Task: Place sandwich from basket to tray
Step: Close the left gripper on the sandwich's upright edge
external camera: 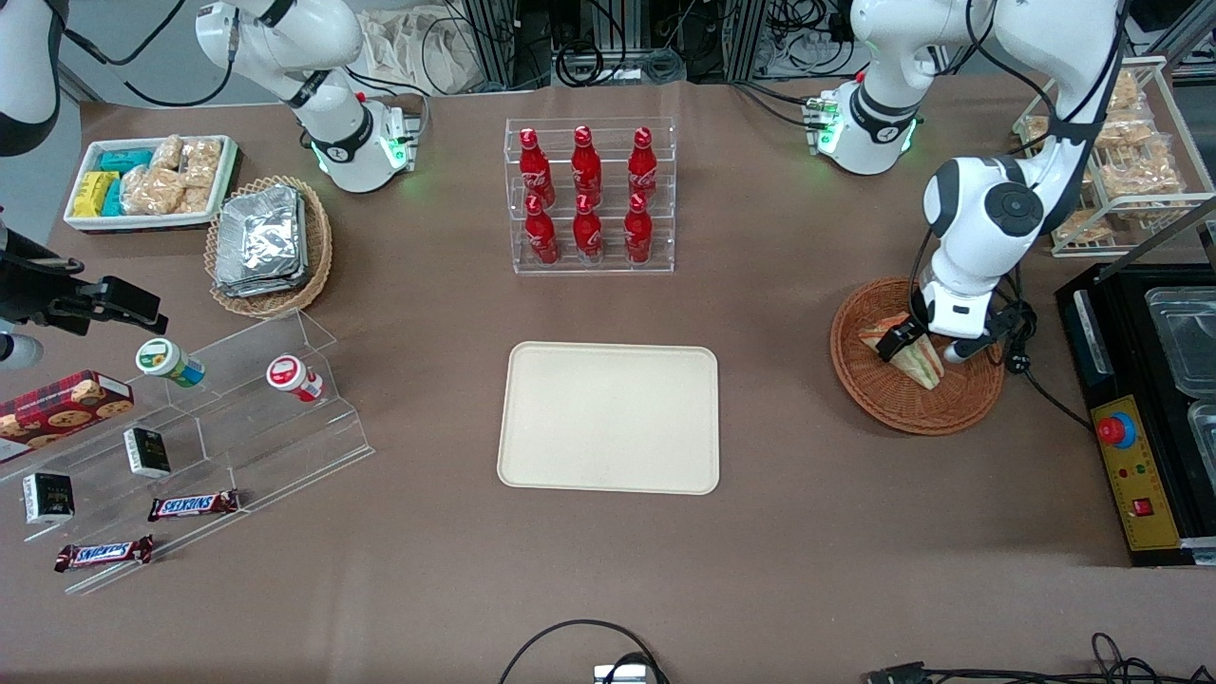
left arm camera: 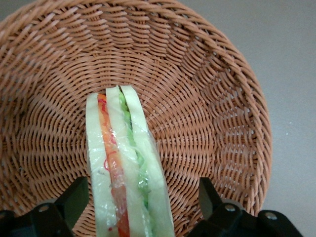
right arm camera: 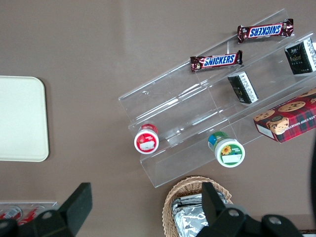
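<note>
The sandwich [external camera: 914, 356], a clear-wrapped white-bread wedge with green and red-orange layers, lies in the reddish-brown wicker basket [external camera: 879, 394] toward the working arm's end of the table. In the left wrist view the sandwich [left arm camera: 126, 168] stands on edge in the basket [left arm camera: 207, 89]. My left gripper [external camera: 926, 344] is just above the basket, open, one finger on each side of the sandwich with gaps between; it also shows in the left wrist view [left arm camera: 143, 197]. The cream-beige tray [external camera: 609, 418] lies bare at mid-table.
A clear rack of red bottles [external camera: 589, 195] stands farther from the front camera than the tray. A black control box [external camera: 1135, 446] and a wire snack rack [external camera: 1126, 152] lie beside the basket. A clear stepped shelf [external camera: 190, 427], a foil-pack basket [external camera: 269, 245] and a white snack bin [external camera: 147, 180] are toward the parked arm's end.
</note>
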Robot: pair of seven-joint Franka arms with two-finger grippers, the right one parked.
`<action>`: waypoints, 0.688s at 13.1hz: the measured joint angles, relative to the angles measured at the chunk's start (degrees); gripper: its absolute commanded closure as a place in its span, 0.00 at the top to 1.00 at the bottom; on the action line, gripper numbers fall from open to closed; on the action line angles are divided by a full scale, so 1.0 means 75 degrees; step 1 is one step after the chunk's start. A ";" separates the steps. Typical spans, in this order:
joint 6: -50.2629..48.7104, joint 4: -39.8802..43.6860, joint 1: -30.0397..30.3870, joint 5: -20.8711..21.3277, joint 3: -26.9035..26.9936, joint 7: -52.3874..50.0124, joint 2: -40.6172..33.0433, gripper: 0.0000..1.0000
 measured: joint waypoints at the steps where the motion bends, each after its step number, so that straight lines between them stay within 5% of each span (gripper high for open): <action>1: 0.0029 -0.0003 0.0000 0.0000 0.0000 -0.0003 0.0037 0.70; 2: 0.0034 -0.0003 0.0000 0.0000 0.0000 -0.0004 0.0053 0.47; 4: 0.0037 -0.0003 0.0000 0.0000 0.0000 -0.0005 0.0055 0.26; 9: 0.0038 -0.0002 0.0001 0.0000 0.0000 0.0007 0.0030 0.25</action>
